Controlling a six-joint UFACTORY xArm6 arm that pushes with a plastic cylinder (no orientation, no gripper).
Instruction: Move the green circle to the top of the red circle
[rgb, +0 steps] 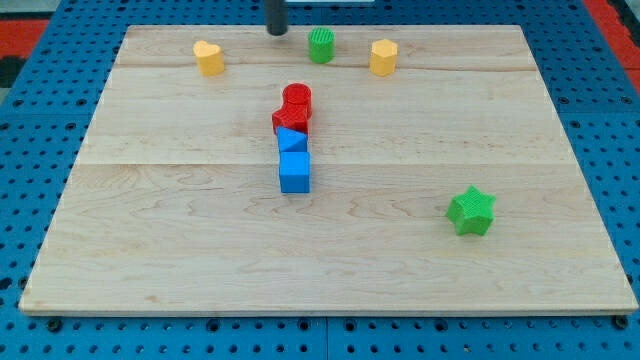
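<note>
Wooden board (180, 250) lay on blue pegboard.

My tip (276, 33), the lower end of the dark rod, sat at the board's 12 o'clock edge. The arm carries no pincer, so there was nothing to be released or clenched; the rod touched no block.

The green ribbed cylinder (the task's green circle) (321, 45) stood just beside my tip, at its 3 o'clock, apart from it.

The red cylinder (red circle) (297, 98) lay near board centre, at roughly 6 to 7 o'clock from the green circle. It touched a second red block (288, 120) of unclear shape at its 6 o'clock. Below that, a small blue block (291, 141) and a blue cube (295, 172) continued the column.

Other blocks:
- Yellow heart-like block (208, 58) at 9 o'clock from my tip.
- Yellow hexagonal block (383, 57) at 3 o'clock from the green circle.
- Green star (471, 211) at the board's 4 o'clock, well apart.

Judgement: push not yet begun.

Risks:
- My tip was on the side of the green circle, so a push from here would send it toward the yellow hexagonal block.
- An off-centre contact on the round wall could make the green circle slip aside.
- Overshoot would knock the red circle into the stacked column.
</note>
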